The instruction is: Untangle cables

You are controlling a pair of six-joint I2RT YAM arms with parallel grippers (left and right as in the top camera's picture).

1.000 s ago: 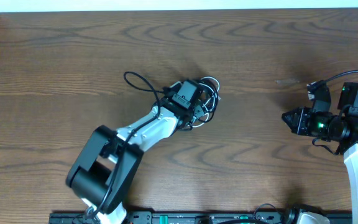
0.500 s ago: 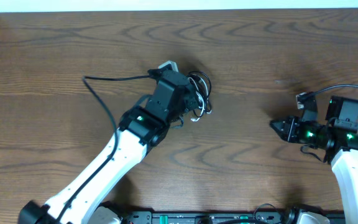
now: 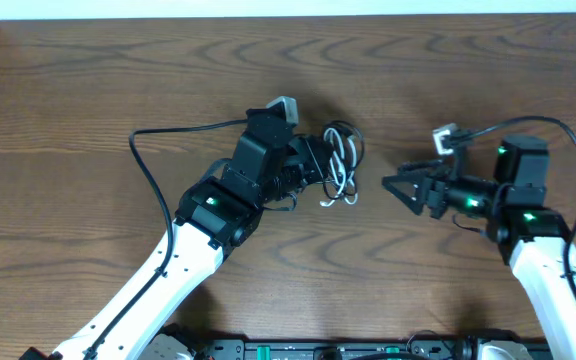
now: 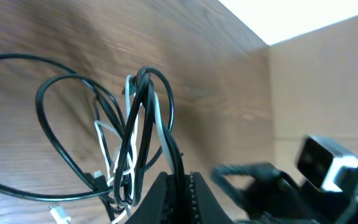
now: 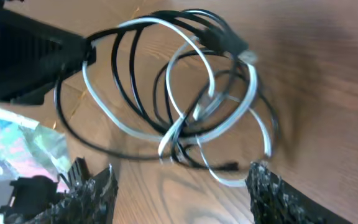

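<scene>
Right gripper (image 3: pixel 396 187) has swung in leftward from the table's right side since half a second ago and now sits just beside the cable bundle (image 3: pixel 340 165). The bundle itself has shifted slightly right with the left gripper (image 3: pixel 313 168).

Count: two arms, two grippers, two thin cables, one bundle.

Left gripper: fingers (image 4: pixel 166 196) pressed narrow, pinching several strands of the bundle between them. Loops fan out beyond the tips.

Right gripper: jaws spread wide, one finger at each side of the wrist view, nothing between them. It points at the bundle but stays apart from it.

Cables: one black cable (image 5: pixel 135 68) and one white cable (image 5: pixel 104 106), looped through each other in overlapping coils (too crossed to count the loops reliably). One small white plug end (image 3: pixel 326 203) hangs at the bundle's lower edge. Whether the lowest loops touch the table (image 3: pixel 88 80) I cannot tell.

Bundle sits near table centre, between the two grippers.

Also noted: two thicker arm wires, one arching off the left arm (image 3: pixel 158 140), one over the right arm (image 3: pixel 568 140).
</scene>
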